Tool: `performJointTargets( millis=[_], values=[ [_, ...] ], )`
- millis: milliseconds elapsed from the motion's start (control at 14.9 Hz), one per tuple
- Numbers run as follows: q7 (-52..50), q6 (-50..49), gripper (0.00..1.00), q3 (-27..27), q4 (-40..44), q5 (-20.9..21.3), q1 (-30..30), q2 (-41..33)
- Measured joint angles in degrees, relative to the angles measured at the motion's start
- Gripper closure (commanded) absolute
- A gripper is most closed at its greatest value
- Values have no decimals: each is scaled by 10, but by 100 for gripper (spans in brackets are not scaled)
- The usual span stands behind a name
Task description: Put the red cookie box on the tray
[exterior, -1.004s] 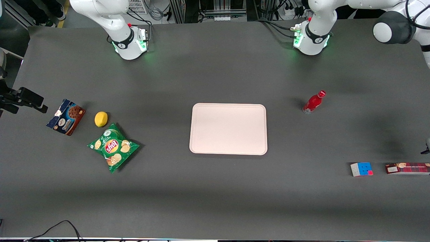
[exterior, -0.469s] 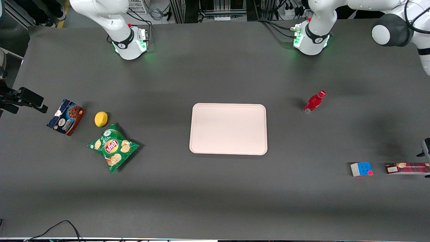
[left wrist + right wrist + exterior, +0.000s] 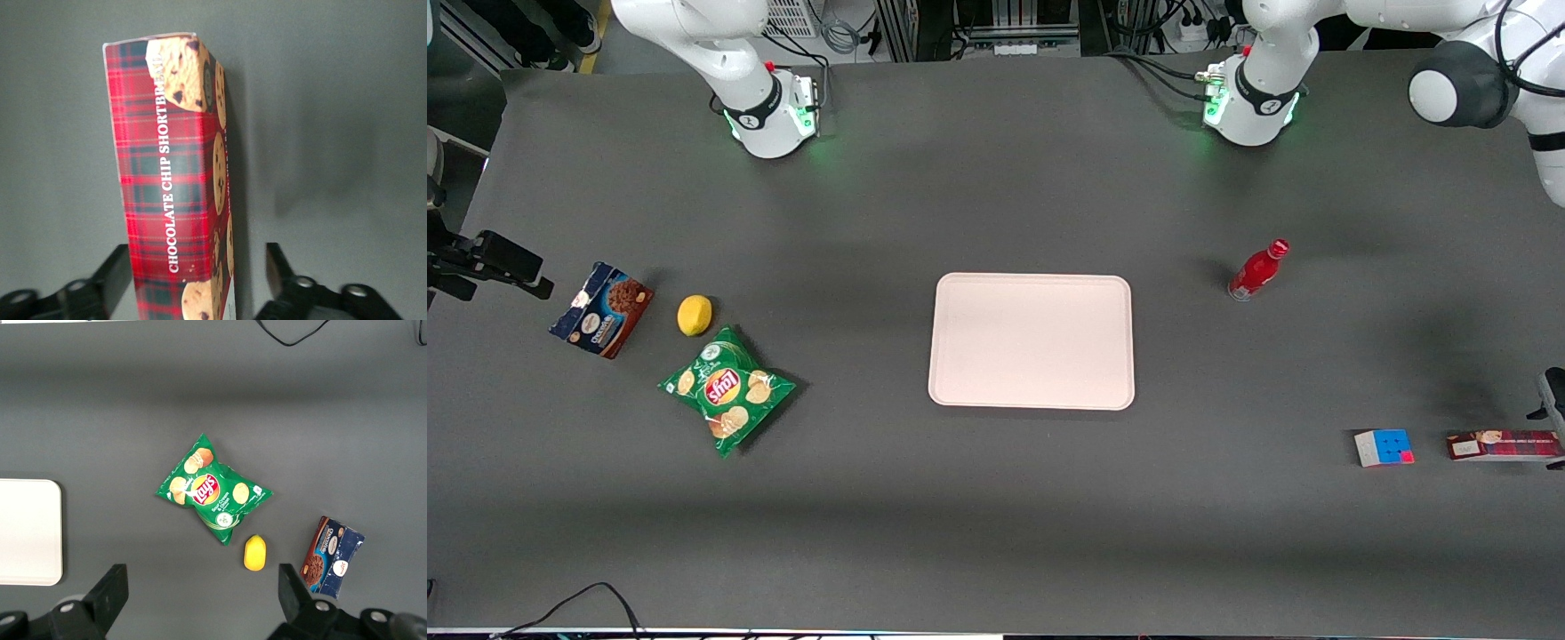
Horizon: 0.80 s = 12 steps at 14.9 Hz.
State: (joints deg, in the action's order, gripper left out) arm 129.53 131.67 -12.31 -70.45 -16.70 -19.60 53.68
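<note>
Left wrist view: gripper (image 3: pixel 193 267) hangs above the red cookie box (image 3: pixel 175 180), fingers (image 3: pixel 115 279) spread either side, approx. centred, prob. not touching; approach step, descent and squeeze next, tray (image 3: pixel 1032 341) well apart mid-table.

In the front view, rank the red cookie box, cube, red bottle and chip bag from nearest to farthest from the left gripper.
The left gripper hangs over the box, fingers open.
1. red cookie box, directly beneath it.
2. cube, beside the box.
3. red bottle, farther from the camera.
4. chip bag, toward the parked arm's end.
</note>
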Motion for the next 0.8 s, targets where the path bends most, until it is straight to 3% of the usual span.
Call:
performJointTargets(
  millis=[335, 804],
  values=[
    [0, 6, 82, 0, 0, 0, 0, 4],
    [-4, -11, 92, 5, 15, -1, 6, 0]
  ],
)
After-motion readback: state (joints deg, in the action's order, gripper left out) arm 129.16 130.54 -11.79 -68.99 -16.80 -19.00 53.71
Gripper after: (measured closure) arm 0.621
